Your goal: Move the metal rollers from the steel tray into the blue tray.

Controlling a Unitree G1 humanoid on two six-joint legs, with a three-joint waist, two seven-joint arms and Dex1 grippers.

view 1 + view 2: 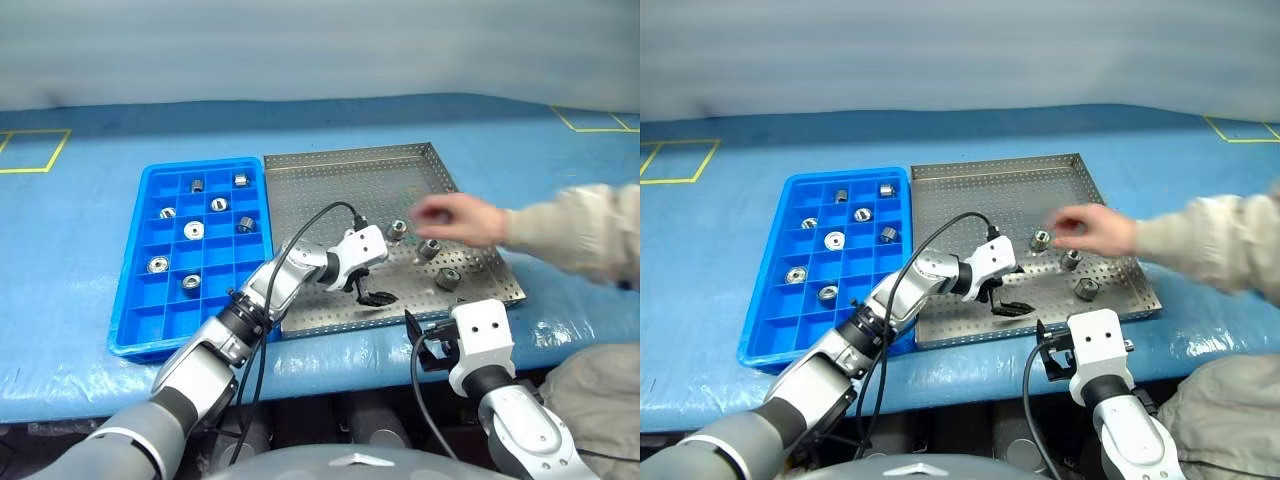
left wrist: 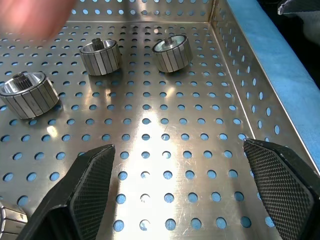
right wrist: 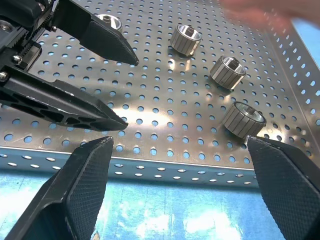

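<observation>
Metal rollers (image 1: pixel 447 279) look solid and dense for their size, so each is probably heavy enough to stay put when touched yet liable to roll if tipped onto its curved side; they are rigid and not fragile, but the polished metal is likely slippery between smooth pads. The best hold, as I judge it, is across the ribbed outer wall of a roller standing on its flat end, with the fingers on opposite sides. Each is a short silver-grey cylinder with fine vertical ribs round the wall and a small hub or hole in the centre of the top face. Three stand upright on the right part of the steel tray (image 1: pixel 330 180), well apart from each other, and a fourth sits just behind the left tool (image 1: pixel 372 296); several more already lie in separate compartments of the blue tray (image 1: pixel 157 330), which sits just beside the steel tray on the blue-covered table (image 1: pixel 80 220). The left tool hangs low over the perforated floor, its fingers spread wide and empty. The right tool (image 1: pixel 425 345) waits near the tray's front rim, likewise wide open and holding nothing. A person's hand (image 1: pixel 455 218) reaches in over the rollers from the right.
</observation>
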